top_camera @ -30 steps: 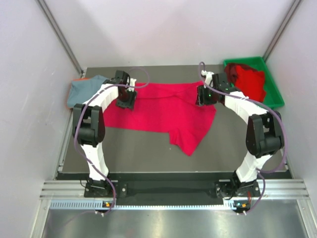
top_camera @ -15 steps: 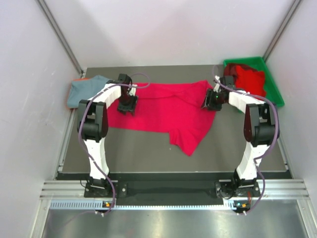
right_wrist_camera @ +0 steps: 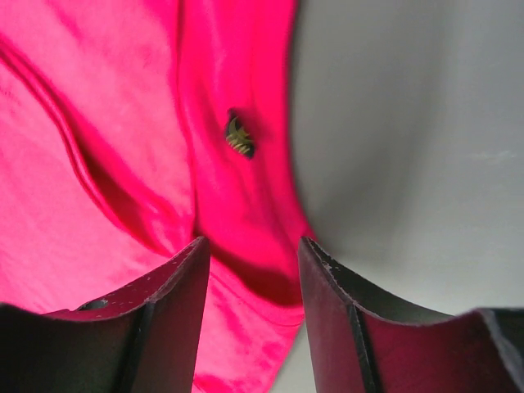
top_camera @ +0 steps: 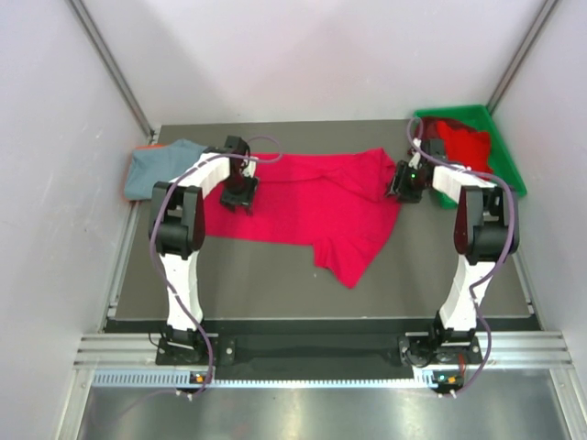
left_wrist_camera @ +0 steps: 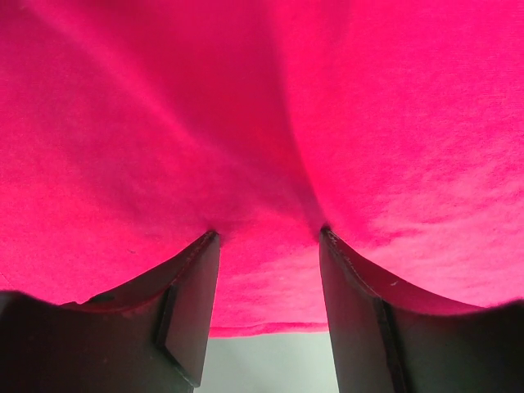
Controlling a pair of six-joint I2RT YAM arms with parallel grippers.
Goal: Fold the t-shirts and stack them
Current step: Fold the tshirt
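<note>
Quick update on the shirt job. One red t-shirt [top_camera: 303, 206] lay spread across the far half of the table [top_camera: 275, 284]. It was mostly flat but lopsided, with a flap trailing toward the near side. We reckoned this was the flatten-it-out step, since no fold had been made in it yet. The grey-blue t-shirt [top_camera: 156, 168] sat folded at the far left, near the red one. More red shirts [top_camera: 463, 147] were heaped in the green bin [top_camera: 509, 170] at the far right.

The left gripper [top_camera: 238, 194] was down on the shirt's far left part and the right gripper [top_camera: 402, 186] was at its far right edge, well apart from each other. On the left wrist view its fingers [left_wrist_camera: 192, 303] stood apart, with red cloth running across the whole gap and creases rising from each tip. The hem and a strip of bare table showed just below. We didn't think it was pinching anything, because thin cloth wouldn't keep the jaws that wide.

The right one was spread too, straddling a rumpled edge with bare table off to one side. There was a small dark tag [right_wrist_camera: 239, 136] on the cloth ahead of the tips, but we couldn't make out what it was.

As we saw it, the next move needed the right gripper alone to close on its edge of the shirt. After that the trailing flap would want sorting before any fold.
</note>
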